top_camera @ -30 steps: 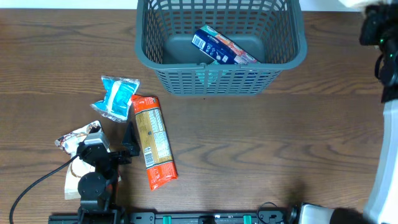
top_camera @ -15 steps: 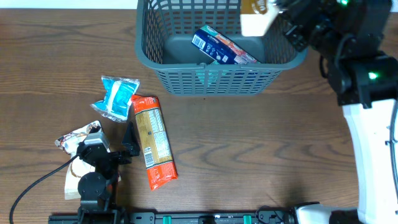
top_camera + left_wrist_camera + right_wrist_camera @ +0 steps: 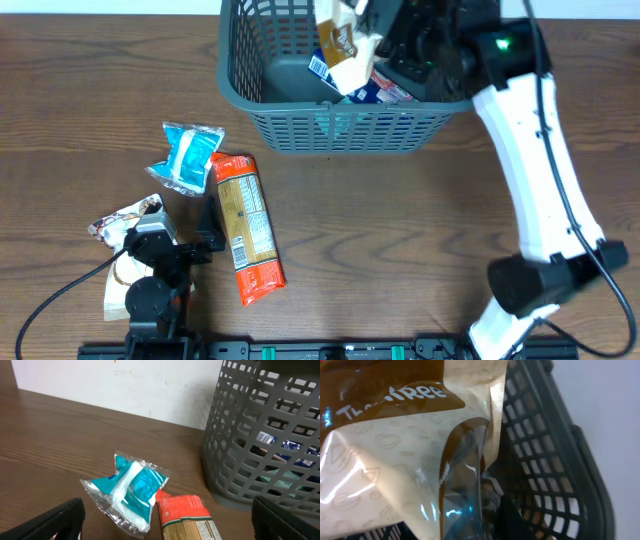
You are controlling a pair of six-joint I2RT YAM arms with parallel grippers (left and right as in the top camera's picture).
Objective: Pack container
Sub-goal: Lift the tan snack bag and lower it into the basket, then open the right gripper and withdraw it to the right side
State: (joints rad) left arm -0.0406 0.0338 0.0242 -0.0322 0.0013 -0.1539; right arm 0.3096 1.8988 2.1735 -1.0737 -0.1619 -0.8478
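Cream-and-brown pouch [image 3: 345,50] hangs pinched tight in the right gripper [image 3: 385,30], above the container [image 3: 350,130] at the table's [image 3: 400,250] twelve o'clock, where a blue pack [image 3: 385,92] lies inside. At eight o'clock the left gripper [image 3: 205,235] gapes wide, with an orange pack [image 3: 247,225] at its three o'clock and a teal pack [image 3: 190,155] at its twelve.

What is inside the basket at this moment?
A blue snack pack lies on the base of the basket. A beige-and-brown pouch, held above by the right gripper, covers its middle and the base beneath.
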